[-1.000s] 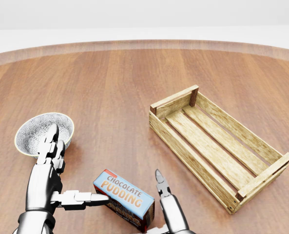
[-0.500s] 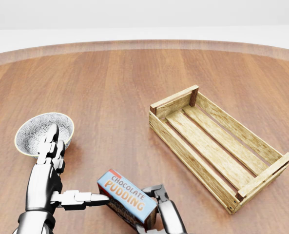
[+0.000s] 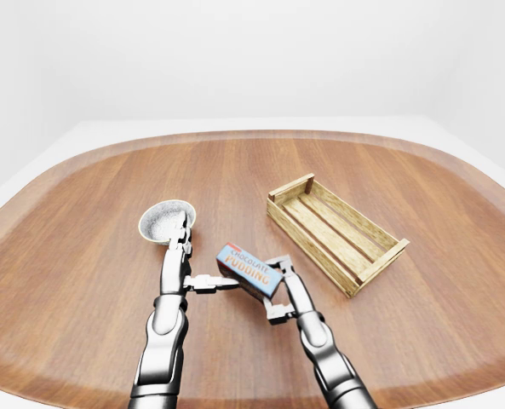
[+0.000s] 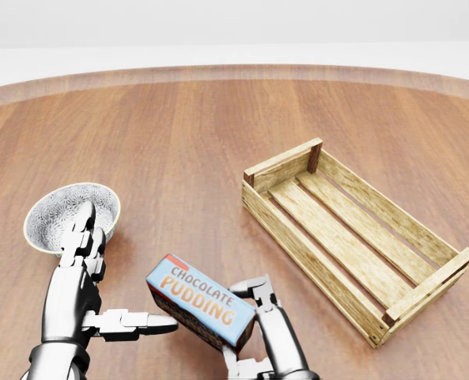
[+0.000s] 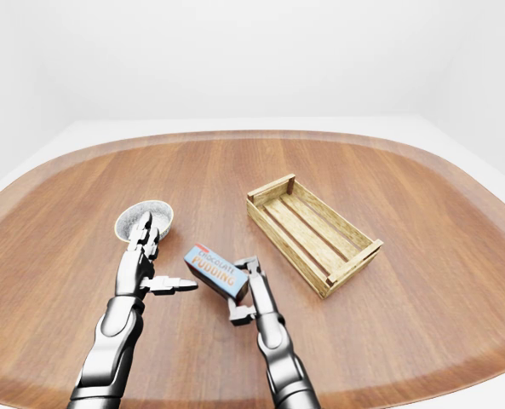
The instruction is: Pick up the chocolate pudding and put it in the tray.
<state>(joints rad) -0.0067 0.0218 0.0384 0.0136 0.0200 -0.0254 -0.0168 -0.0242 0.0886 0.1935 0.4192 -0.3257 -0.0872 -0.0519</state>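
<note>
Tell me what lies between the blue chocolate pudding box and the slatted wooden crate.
The right hand's fingers and some bare brown wooden tabletop separate the blue chocolate pudding box from the slatted wooden crate, clearest in the head view.

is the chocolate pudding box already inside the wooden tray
No, the chocolate pudding box sits left of the wooden tray in the head view, at the right hand.

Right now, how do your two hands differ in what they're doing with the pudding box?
The right hand has its fingers closed round the chocolate pudding box, which sits tilted in its grip; the left hand is open and holds nothing. The right hand sits under the box's right end; the left hand's outstretched finger only points toward its left end. Both are silver three-finger hands.
</note>
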